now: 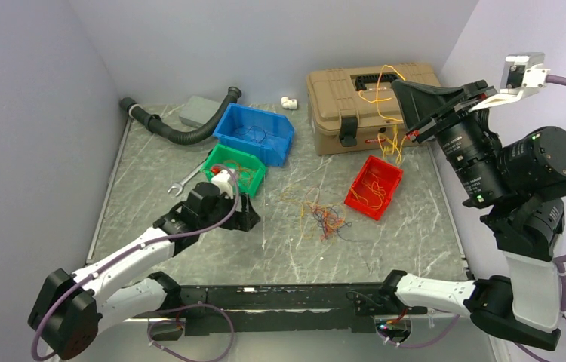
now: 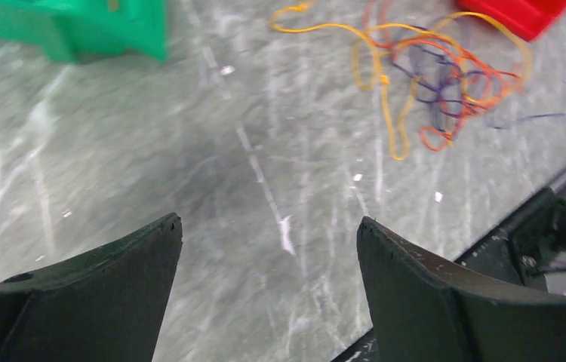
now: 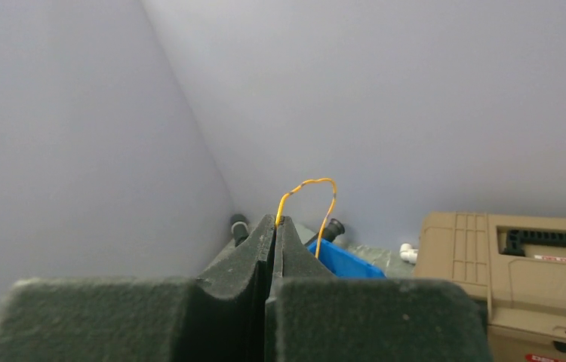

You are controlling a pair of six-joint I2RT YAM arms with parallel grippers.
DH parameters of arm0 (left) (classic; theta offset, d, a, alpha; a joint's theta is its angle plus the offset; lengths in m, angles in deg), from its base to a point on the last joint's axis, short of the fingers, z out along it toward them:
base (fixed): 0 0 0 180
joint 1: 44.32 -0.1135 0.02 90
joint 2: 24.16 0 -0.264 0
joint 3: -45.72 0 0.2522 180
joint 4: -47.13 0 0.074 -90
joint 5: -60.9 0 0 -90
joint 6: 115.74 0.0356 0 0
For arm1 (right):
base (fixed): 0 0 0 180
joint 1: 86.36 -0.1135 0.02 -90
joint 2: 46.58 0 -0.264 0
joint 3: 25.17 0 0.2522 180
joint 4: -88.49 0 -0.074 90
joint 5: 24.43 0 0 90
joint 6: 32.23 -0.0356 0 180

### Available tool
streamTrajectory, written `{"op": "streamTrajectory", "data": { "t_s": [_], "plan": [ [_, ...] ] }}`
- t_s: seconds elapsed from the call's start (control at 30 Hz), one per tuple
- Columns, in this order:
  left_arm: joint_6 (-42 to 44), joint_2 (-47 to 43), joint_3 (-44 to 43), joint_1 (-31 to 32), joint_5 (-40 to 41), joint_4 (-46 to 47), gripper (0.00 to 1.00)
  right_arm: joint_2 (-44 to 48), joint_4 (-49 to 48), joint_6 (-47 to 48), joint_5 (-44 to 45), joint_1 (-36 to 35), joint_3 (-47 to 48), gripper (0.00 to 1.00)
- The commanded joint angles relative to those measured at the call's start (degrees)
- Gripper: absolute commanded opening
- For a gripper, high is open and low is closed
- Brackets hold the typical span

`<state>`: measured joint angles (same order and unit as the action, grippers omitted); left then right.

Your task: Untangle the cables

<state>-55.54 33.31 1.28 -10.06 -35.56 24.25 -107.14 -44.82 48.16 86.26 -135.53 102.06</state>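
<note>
A loose tangle of thin orange, red, yellow and dark purple cables (image 1: 324,215) lies on the marble table; in the left wrist view the tangle (image 2: 431,83) sits ahead and to the right. My left gripper (image 1: 247,217) (image 2: 269,222) hovers low to the tangle's left, open, with only bare table between its fingers. My right gripper (image 1: 398,87) (image 3: 275,221) is raised high over the tan toolbox (image 1: 370,98), shut on a yellow-orange cable (image 3: 306,188). That cable (image 1: 392,143) loops above the fingertips and hangs down past the toolbox front. More cables lie in the red bin (image 1: 374,187).
A green bin (image 1: 236,167) (image 2: 76,26) and a blue bin (image 1: 253,132) (image 3: 344,260) stand behind the left gripper, with a wrench (image 1: 182,183) beside them. A black corrugated hose (image 1: 182,132), grey block (image 1: 201,111) and white fitting (image 1: 289,102) lie at the back. A black rail (image 1: 280,298) runs along the near edge.
</note>
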Motion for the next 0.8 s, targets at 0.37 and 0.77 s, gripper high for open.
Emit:
{"op": "streamTrajectory", "data": {
  "t_s": [0.37, 0.77],
  "plan": [
    [3.94, 24.96, -21.98, 14.30, 3.00, 2.75, 0.97, 0.04, 3.14, 5.26, 20.00, 0.04, -11.72, 0.00],
    [-2.07, 46.43, -40.23, 18.49, -0.96, -2.54, 0.92, 0.14, 8.48, -0.17, 17.45, 15.66, -23.90, 0.00]
  ]
}}
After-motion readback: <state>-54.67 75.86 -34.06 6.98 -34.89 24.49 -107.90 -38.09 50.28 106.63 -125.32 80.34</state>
